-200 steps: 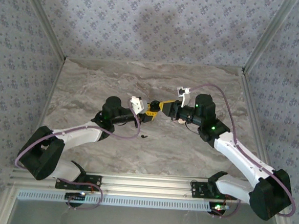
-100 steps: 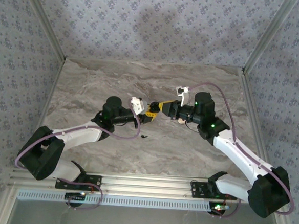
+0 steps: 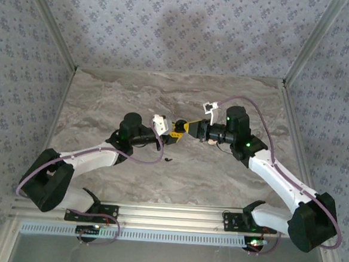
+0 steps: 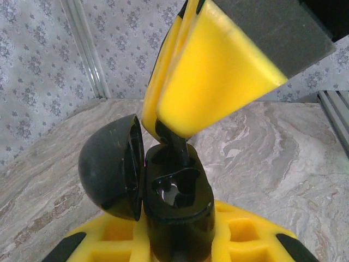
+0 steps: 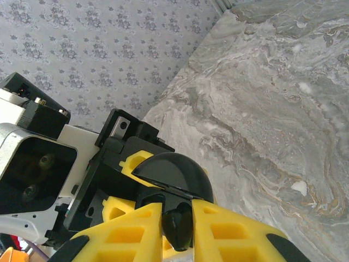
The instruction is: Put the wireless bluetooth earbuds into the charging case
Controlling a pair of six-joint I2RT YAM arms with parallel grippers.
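Two claws are held together near the middle of the bench (image 3: 207, 181). They are well apart from the patterned walls (image 3: 187, 36) on three sides and from the metal rail (image 3: 168, 214) along the near edge. Bare marble is seen on every side of them.

One charging case (image 4: 177, 218) is counted. Its lower body is clamped between the yellow fingers of the left claw (image 4: 177, 243), and its domed lid (image 4: 109, 166) is swung open to the left in the left wrist view.

Two earbuds are counted. One earbud (image 4: 177, 144) is pinched between the closed fingers of the right claw (image 5: 177, 214), which is set over the case from above. The bud's lower end is placed at the rim of a well in the case; whether it is seated cannot be told. A second earbud (image 3: 168, 160), no more than a tiny black speck, is seen lying on the bench near the left arm (image 3: 94, 158), apart from both claws.
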